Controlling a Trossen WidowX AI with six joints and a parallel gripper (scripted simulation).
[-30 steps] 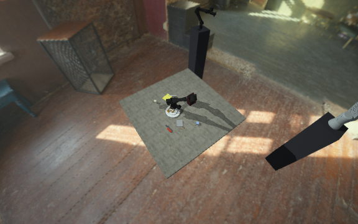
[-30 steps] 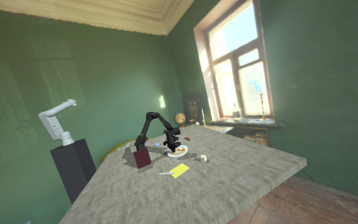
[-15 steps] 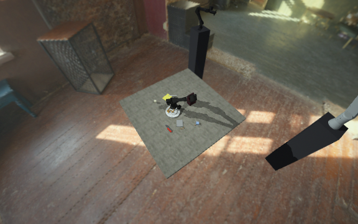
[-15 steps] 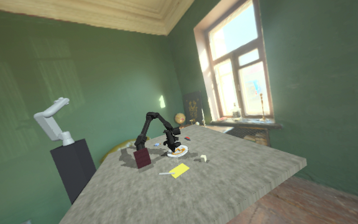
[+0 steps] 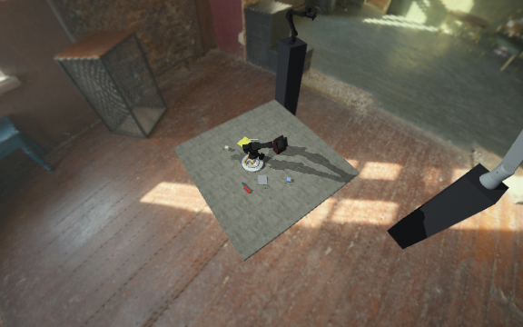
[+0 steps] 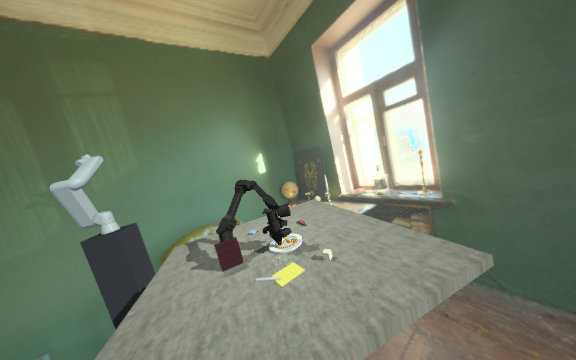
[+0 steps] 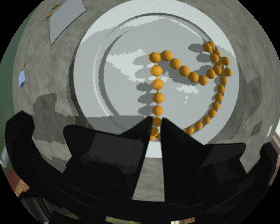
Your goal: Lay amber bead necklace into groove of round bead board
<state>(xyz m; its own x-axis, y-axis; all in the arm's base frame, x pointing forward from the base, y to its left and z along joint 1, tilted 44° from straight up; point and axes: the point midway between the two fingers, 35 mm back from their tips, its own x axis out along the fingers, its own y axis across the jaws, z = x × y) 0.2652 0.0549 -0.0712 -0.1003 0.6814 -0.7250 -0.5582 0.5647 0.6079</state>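
Observation:
The round bead board (image 5: 252, 170) (image 6: 274, 249) (image 7: 86, 65) is pale, with a ring groove. The amber bead necklace (image 6: 290, 245) (image 7: 158, 98) lies on it. In the wrist view its right side curves along the groove's right part. Beads bunch at the upper right; from there a strand cuts inward to a corner near the middle, then runs straight down to the fingertips. The groove's left part holds no beads. My gripper (image 6: 280, 243) (image 7: 156, 121) is shut on the necklace at the board's near edge. The fingers hide part of the lower strand.
A grey square (image 5: 262, 180) (image 7: 66, 17) and a red item (image 5: 247, 189) (image 6: 301, 222) lie near the board. A blue block (image 5: 289, 180) (image 6: 253, 232) is farther off. A yellow sheet (image 5: 243, 142) (image 6: 289, 274), a pen (image 6: 263, 279) and a whitish block (image 5: 226, 147) (image 6: 327, 254) lie on the other side.

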